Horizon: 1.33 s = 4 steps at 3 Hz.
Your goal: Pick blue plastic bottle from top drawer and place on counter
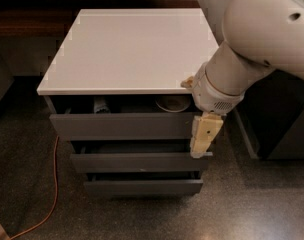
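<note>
Right of centre, the gripper [199, 145] hangs before the right end of the part-open top drawer [122, 126]; I cannot tell its spread.

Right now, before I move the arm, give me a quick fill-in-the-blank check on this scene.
1. The counter is ___ in colour.
2. The top drawer stands partly ___.
3. The tool hangs in front of the drawer fronts, pointing ___.
4. The cable on the floor is ___.
Missing words: white; open; down; orange.
</note>
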Tool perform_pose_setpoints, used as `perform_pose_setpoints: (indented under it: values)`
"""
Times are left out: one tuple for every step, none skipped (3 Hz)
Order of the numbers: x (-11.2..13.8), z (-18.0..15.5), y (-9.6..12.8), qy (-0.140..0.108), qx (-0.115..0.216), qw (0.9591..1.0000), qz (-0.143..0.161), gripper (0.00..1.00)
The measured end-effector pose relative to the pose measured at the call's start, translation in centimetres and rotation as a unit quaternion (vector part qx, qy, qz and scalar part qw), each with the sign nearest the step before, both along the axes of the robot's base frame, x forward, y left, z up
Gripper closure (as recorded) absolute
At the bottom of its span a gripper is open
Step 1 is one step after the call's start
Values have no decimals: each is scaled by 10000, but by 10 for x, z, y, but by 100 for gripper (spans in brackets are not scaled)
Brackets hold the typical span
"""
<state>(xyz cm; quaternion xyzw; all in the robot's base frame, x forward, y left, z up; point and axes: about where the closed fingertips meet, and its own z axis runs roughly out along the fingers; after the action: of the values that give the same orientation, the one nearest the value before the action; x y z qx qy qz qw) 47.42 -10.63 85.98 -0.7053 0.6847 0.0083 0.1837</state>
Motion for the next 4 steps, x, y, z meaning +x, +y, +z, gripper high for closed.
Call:
perform_pose_setpoints:
  values:
    - [9,-25,7,-210,-191,9996,84,0]
    - [32,-53,16,-440,-222,9984,289,0]
    - [63,-79,18,-588,-160,9968,516,0]
    - [103,-109,15,-620,65,9949,788,0]
